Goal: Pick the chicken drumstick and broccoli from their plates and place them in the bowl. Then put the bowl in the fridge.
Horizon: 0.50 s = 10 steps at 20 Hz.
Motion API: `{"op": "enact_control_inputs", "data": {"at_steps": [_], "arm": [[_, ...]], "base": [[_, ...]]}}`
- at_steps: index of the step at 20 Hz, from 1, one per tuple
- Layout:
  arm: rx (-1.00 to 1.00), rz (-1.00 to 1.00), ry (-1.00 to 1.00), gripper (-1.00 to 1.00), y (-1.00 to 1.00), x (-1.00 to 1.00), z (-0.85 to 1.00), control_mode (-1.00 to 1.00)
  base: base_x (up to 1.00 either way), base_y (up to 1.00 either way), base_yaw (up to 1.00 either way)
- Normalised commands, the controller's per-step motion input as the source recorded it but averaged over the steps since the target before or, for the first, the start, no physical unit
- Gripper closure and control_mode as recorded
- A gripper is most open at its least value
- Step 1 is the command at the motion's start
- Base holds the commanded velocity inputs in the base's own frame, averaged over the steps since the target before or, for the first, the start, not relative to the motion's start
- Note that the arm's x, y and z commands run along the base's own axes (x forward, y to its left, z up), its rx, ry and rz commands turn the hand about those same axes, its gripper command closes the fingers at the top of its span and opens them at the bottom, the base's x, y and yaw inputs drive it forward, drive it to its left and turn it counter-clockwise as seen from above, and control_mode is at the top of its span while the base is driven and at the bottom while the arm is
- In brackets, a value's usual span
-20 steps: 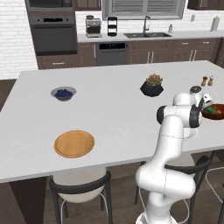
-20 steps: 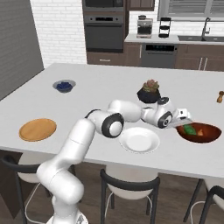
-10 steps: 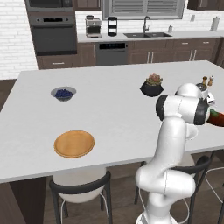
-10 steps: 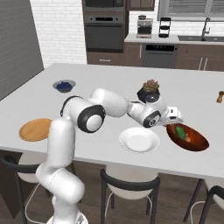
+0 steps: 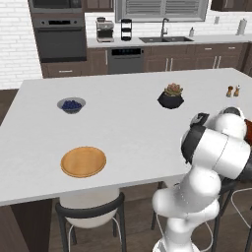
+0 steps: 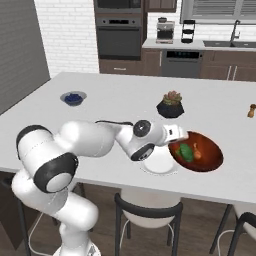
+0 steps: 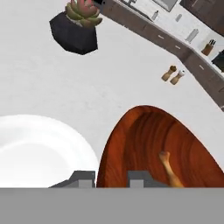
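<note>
No readable writing; fingers (image 7: 111, 179) clamp the rim of the bowl (image 6: 202, 152) holding drumstick (image 6: 197, 150) and broccoli (image 6: 186, 152).

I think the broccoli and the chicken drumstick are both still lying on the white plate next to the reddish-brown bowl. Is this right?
Not quite. The right base view shows the broccoli and the chicken drumstick lying inside the reddish-brown bowl, not on the white plate. The white plate does sit next to the bowl.

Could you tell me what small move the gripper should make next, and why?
Probably keep raising and tipping the wide glossy reddish-brown bowl over the white plate: the green broccoli and golden drumstick already lie inside, and the gripper sits at its near rim, apparently straddling it.
</note>
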Motion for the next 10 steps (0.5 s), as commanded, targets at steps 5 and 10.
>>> {"op": "enact_control_inputs", "data": {"at_steps": [5, 10], "arm": [[-0.23, 0.27, -0.04, 1.0, 0.79, -0.79, 0.99, -1.0], [-0.12, 0.31, 0.0, 1.0, 0.8, -0.48, 0.99, -1.0]], "base": [[0.0, 0.0, 0.0], [0.0, 0.0, 0.0]]}}
